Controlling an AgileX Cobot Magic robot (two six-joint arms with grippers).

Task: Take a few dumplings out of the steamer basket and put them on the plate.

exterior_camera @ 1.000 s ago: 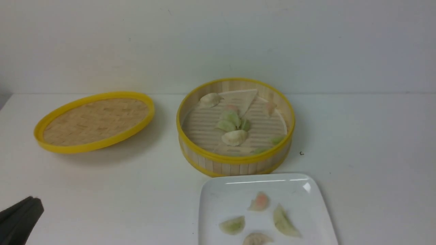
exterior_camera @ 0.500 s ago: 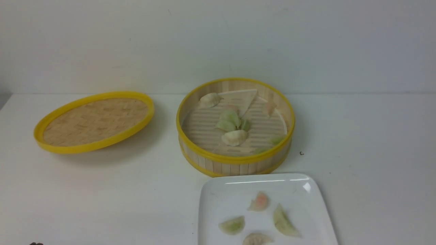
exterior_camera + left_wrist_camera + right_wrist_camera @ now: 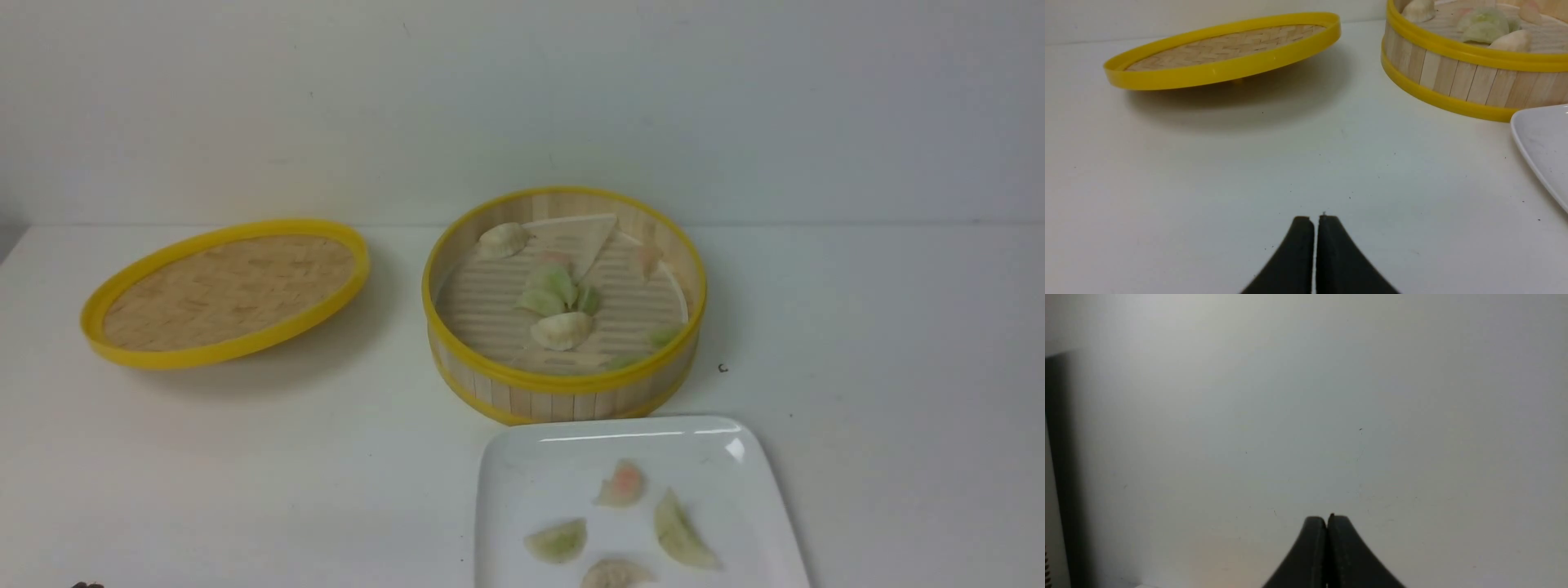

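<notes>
My left gripper (image 3: 1316,220) has its fingertips together with nothing between them, and my right gripper (image 3: 1327,519) is likewise closed and holding nothing. From here I see four dumplings (image 3: 684,535) spread over the white plate (image 3: 506,490), and more lying inside the steamer basket (image 3: 563,402) just beyond it, several bunched near the middle. The woven lid (image 3: 229,294) sits tilted on the table (image 3: 286,457), left of the basket and apart from it.

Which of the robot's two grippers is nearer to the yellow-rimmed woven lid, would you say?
Left. The left gripper hangs on the near side of the lid; the right gripper is away from it, its wrist view showing no lid.
</notes>
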